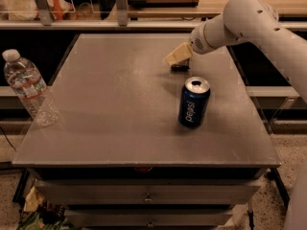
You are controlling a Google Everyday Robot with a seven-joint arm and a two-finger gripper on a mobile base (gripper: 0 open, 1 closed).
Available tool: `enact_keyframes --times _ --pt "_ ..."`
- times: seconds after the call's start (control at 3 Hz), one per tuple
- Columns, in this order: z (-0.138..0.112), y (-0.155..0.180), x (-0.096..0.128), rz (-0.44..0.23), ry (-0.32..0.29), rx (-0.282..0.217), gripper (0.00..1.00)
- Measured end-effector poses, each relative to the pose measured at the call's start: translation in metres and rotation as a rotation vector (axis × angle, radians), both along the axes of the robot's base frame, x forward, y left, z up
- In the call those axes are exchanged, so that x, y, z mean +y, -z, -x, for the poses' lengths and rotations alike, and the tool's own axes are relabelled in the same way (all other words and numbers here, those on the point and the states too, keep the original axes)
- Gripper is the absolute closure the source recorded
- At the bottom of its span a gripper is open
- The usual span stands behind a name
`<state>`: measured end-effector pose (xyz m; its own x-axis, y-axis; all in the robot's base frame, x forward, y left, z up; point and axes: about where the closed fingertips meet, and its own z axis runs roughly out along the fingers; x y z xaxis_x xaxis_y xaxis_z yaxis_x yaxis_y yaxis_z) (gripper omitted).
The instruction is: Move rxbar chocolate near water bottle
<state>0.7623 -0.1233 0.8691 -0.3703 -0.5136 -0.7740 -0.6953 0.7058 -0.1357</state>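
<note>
The rxbar chocolate [180, 67] is a small dark bar lying on the grey table toward the back right, mostly hidden under my gripper. My gripper [175, 56] hangs right over the bar with its pale fingers pointing down and to the left. The water bottle [29, 89] stands upright at the table's left edge, clear with a white cap and a red-and-white label, far from the bar.
A blue Pepsi can [194, 102] stands upright just in front of the bar. The grey table [110, 109] has drawers below its front edge. A wooden counter and shelf posts [120, 4] run behind the table.
</note>
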Motion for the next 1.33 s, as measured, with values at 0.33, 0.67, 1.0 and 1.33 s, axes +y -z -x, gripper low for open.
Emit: enact_keyframes --times 0.33,0.67,1.0,1.33 --pt "-0.010 0.014 -0.009 0.020 0.015 0.011 0.00" --pt "-0.018 0.031 -0.019 0.034 0.044 0.042 0.00" --pt "-0.021 0.043 -0.022 0.027 0.068 0.087 0.00" --pt "-0.023 0.051 -0.021 0.025 0.111 0.144 0.15"
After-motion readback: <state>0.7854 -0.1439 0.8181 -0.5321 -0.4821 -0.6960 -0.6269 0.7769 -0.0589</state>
